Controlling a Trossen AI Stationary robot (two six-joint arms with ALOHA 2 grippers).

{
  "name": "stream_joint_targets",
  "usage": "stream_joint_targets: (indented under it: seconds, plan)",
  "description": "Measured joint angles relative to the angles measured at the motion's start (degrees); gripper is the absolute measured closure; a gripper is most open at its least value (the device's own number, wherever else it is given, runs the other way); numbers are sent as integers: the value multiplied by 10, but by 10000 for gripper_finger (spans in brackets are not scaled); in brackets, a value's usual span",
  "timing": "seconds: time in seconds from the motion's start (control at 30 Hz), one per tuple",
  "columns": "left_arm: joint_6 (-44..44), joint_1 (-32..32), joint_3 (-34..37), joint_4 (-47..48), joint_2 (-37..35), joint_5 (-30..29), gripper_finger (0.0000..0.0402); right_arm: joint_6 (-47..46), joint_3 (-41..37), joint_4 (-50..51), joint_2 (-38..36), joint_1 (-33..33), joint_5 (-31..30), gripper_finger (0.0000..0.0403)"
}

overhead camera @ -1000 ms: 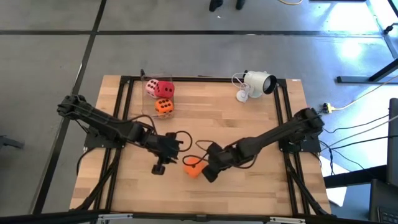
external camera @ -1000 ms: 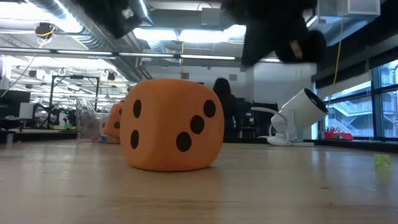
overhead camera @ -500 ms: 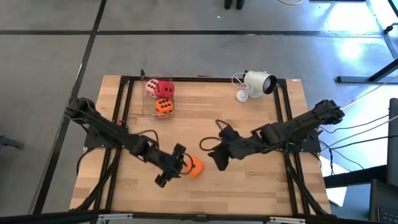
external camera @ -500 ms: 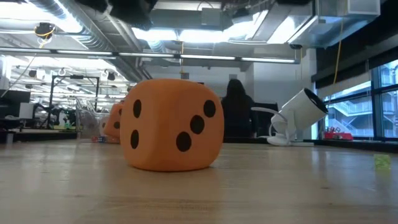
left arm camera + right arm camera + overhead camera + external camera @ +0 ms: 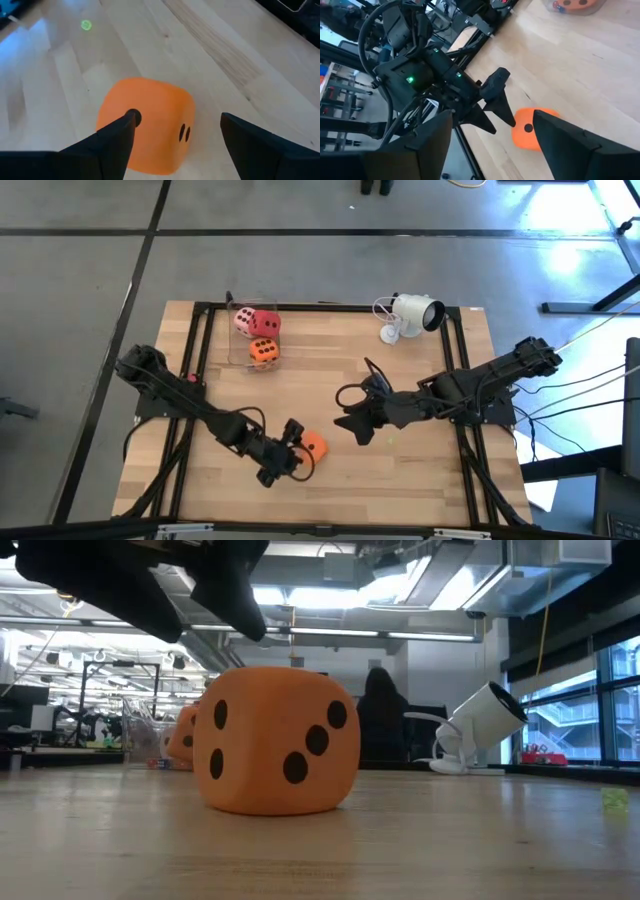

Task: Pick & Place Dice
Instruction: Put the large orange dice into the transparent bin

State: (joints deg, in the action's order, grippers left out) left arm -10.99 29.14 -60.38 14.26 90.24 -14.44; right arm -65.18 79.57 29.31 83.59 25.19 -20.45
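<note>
One orange die (image 5: 314, 445) rests flat on the wooden table near its front edge, also in the low view (image 5: 275, 745). My left gripper (image 5: 297, 450) is beside it on the left, open, its fingers still higher than the die (image 5: 145, 127). My right gripper (image 5: 348, 430) hangs open to the right of the die, raised clear, nothing between its fingers (image 5: 492, 115). A pale pink die (image 5: 243, 323), a red die (image 5: 266, 322) and a second orange die (image 5: 263, 352) sit in a clear container at the far left.
A white camera on a stand (image 5: 410, 315) is at the far right of the table (image 5: 480, 725). Black frame rails (image 5: 200, 360) run along the table's sides. A small green dot (image 5: 86, 25) lies on the wood beyond the die. Bare wood lies between the arms and the container.
My right gripper has opened and risen away from the orange die. My left gripper has come down toward the near edge, rolled, and opened above the die's left side. The die has stayed where it was.
</note>
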Motion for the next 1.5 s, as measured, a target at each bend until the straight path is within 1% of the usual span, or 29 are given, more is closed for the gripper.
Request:
stream_joint_targets:
  seconds: [0.13, 0.27, 0.53, 0.7, 0.8, 0.9, 1.03, 1.17, 1.27, 1.37, 1.43, 1.5]
  plan:
    - [-16, -2, 0, 0, 0, -11, 111, -4, 0, 1, 0, 0, -1, 127]
    - [-64, -2, 0, 0, 0, -59, 111, -15, 0, 1, 0, 1, 3, 129]
    - [-76, -2, 0, -19, 44, -41, 111, -31, 0, 8, 0, 13, 4, 129]
    - [-85, -4, 0, -61, 76, -95, 111, -38, 0, 14, 0, 23, 3, 129]
    - [-110, -4, -1, -76, 101, -137, 111, -46, 0, 20, 0, 28, 4, 129]
    - [-120, -4, -4, -82, 132, -156, 111, -50, 0, 22, 0, 32, 5, 129]
    - [-100, 4, -3, -80, 164, -193, 111, -63, 0, 22, 0, 39, 5, 129]
    - [-92, 5, -2, -91, 178, -198, 114, -64, 0, 22, 0, 46, 5, 129]
    - [-79, 0, -2, -100, 185, -199, 125, -69, 0, 22, 0, 47, 5, 129]
    - [-63, -6, -2, -100, 185, -189, 152, -76, 0, 21, 0, 47, 5, 129]
    - [-47, -11, -2, -100, 185, -181, 182, -79, 0, 21, 0, 47, 5, 129]
    - [-34, -16, -2, -99, 186, -167, 227, -79, 0, 21, 0, 47, 5, 129]
